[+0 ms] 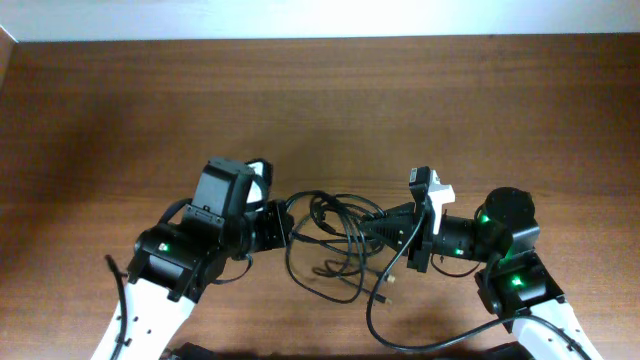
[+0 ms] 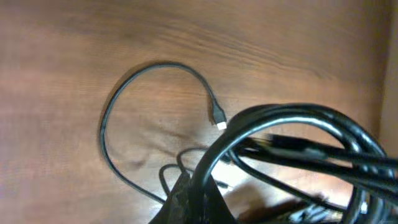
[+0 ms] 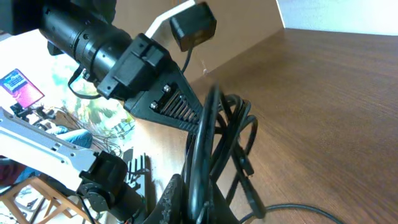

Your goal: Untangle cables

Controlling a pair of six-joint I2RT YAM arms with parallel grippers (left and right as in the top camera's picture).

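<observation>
The left gripper and right gripper each look pinched tight on the cables, bunched between them over the table, so I'd say it's the pulling-apart stage, needing a slow outward draw next.

The overhead camera looks straight down from well above the table, taking in its full width, with the cables low in the middle of the frame. The left wrist camera sits very close and faces down at the tabletop, past blurred strands of the same bundle. The right wrist camera is just as near but tilted, looking along that bundle toward the left gripper, which the overhead view also shows, and on to the room beyond the table's edge.
</observation>
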